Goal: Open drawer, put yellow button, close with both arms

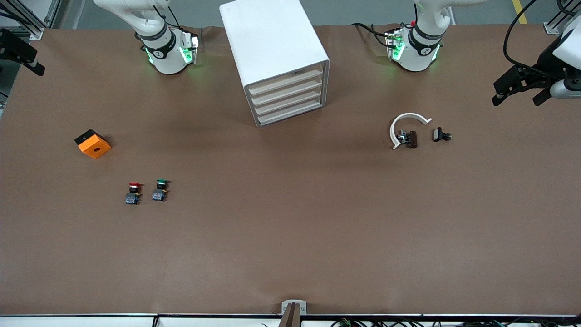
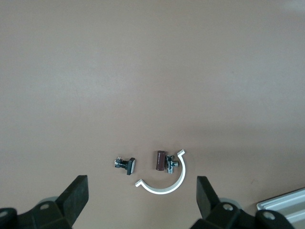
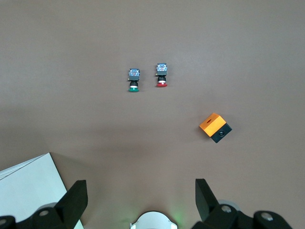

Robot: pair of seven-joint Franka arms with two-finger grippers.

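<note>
The white cabinet (image 1: 272, 36) stands between the arm bases. Its uppermost drawer (image 1: 286, 81) is shut, flush like the three below it. No yellow-capped button shows in any view. My left gripper (image 1: 517, 101) hangs open and empty, high over the left arm's end of the table; in the left wrist view its jaws (image 2: 141, 200) stand wide apart. My right gripper (image 1: 22, 56) is partly cut off, over the right arm's end of the table; in the right wrist view it (image 3: 138, 200) is open and empty, above its own base.
A red-capped button (image 1: 133, 193) and a green-capped button (image 1: 160, 190) stand side by side; an orange box (image 1: 93, 144) with a hole lies farther from the camera. Toward the left arm's end lie a white curved clip (image 1: 406, 122), a brown part (image 1: 410, 139) and a small black part (image 1: 441, 135).
</note>
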